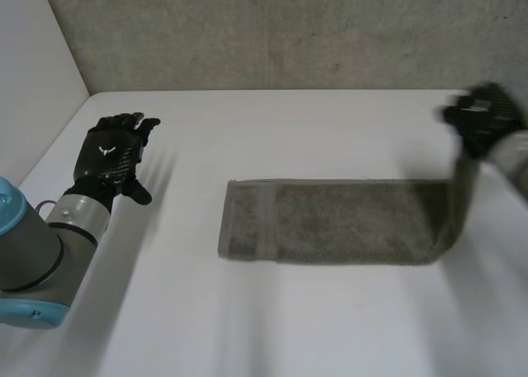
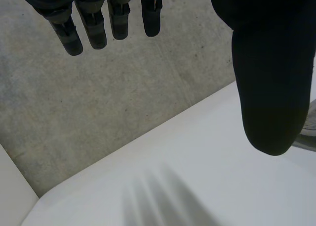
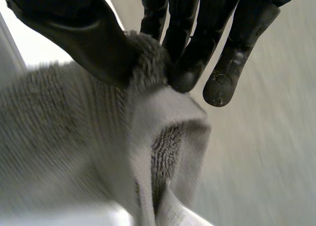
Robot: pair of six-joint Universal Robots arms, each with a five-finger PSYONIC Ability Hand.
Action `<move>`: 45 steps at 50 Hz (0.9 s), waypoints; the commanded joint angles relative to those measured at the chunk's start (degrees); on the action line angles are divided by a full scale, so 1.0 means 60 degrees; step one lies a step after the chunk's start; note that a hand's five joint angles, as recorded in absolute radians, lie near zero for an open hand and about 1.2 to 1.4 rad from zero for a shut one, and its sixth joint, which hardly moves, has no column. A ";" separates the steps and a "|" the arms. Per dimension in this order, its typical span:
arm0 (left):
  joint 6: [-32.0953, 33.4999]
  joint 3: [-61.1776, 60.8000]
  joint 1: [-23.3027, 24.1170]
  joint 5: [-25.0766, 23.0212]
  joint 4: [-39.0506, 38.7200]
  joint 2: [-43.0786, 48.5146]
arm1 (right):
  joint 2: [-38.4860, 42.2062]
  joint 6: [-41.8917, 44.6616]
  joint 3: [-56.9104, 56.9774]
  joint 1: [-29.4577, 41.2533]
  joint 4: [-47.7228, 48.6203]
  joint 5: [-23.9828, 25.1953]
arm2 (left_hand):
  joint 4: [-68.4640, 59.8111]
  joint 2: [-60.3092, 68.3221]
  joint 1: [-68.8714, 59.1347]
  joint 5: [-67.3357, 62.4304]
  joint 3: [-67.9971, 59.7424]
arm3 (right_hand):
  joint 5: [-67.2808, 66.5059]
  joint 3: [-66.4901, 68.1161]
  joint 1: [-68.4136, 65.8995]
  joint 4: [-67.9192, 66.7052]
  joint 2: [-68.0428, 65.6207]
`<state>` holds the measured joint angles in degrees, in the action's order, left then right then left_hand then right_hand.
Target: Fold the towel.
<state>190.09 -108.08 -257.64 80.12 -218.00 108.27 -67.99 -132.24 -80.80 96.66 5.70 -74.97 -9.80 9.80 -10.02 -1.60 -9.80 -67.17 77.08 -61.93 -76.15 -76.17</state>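
At the frame's left, the left hand (image 1: pixel 111 158) is over the table (image 1: pixel 289 121) with its fingers straight and spread. It holds nothing and is well apart from the towel (image 1: pixel 330 222). The towel is a long grey strip across the centre and lower right. It lies flat except for its right end, which rises to the right hand (image 1: pixel 485 117) at the upper right. In the right wrist view, that hand's thumb and fingers (image 3: pixel 185 63) pinch the raised end.
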 commanded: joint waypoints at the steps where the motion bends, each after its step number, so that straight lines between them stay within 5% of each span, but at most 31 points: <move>1: 0.0003 -0.0048 0.0006 -0.0008 -0.0009 -0.0012 | 0.1483 0.0212 0.0867 0.4097 0.0558 -0.0044 | -0.0097 0.0097 -0.0060 0.0203 -0.0097 | -0.0472 0.0487 -0.3012 -0.0641 -0.0639; 8: 0.0003 -0.0063 0.0064 -0.0023 -0.0009 0.0002 | 0.3375 0.1018 0.1088 0.6108 0.1056 -0.0030 | -0.0097 0.0097 -0.0060 0.0203 -0.0097 | -0.0472 0.0487 -0.3012 -0.0641 -0.0639; 15: 0.0003 -0.0034 0.0138 -0.0037 -0.0009 0.0017 | 0.3744 0.1108 0.0928 0.6521 0.1452 0.0087 | -0.0097 0.0097 -0.0060 0.0203 -0.0097 | -0.0472 0.0487 -0.3012 -0.0641 -0.0639; 16: 0.0003 -0.0034 0.0138 -0.0037 -0.0009 0.0017 | 0.3672 0.1020 0.0898 0.6463 0.1496 0.0029 | -0.0097 0.0097 -0.0060 0.0203 -0.0097 | 0.1850 -0.1834 -0.0690 0.1680 0.1682; 17: 0.0003 -0.0005 0.0138 -0.0052 -0.0009 0.0017 | 0.3671 0.1019 0.0898 0.6462 0.1497 0.0029 | -0.0069 0.0069 -0.0033 0.0231 -0.0069 | 0.1873 -0.1857 -0.0667 0.1703 0.1706; 18: 0.0003 -0.0004 0.0138 -0.0052 -0.0009 0.0017 | 0.3584 0.0932 0.0883 0.6404 0.1540 -0.0087 | -0.0069 0.0069 -0.0032 0.0231 -0.0069 | 0.9672 -0.9657 0.7132 0.9503 0.9505; 20: 0.0003 0.0141 0.0298 -0.0067 -0.0009 0.0032 | 0.3409 0.0874 0.0811 0.6389 0.1483 -0.0161 | -0.0069 0.0069 -0.0032 0.0231 -0.0069 | 1.1195 -1.1179 0.8655 1.1025 1.1028; 32: 0.0018 0.1707 0.2390 0.0021 -0.0009 0.0776 | -0.0179 -0.2872 -0.2277 0.3669 0.1615 -0.0308 | -0.0209 0.0209 -0.0172 0.0092 -0.0209 | 1.1195 -1.1179 0.8655 1.1025 1.1028; 45: 0.0106 0.3539 0.4077 0.0605 0.0210 0.3589 | -0.0109 -0.3522 -0.4097 0.1439 0.1643 0.0087 | -0.0461 0.0461 -0.0425 -0.0161 -0.0461 | 1.0287 -1.0271 0.7746 1.0117 1.0119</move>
<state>190.49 -90.84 -236.24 81.10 -217.24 122.59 -70.00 -154.41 -102.88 108.75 15.13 -75.77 -10.37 10.41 -10.25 -1.61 -10.42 -3.54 13.92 -13.47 -14.75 -13.99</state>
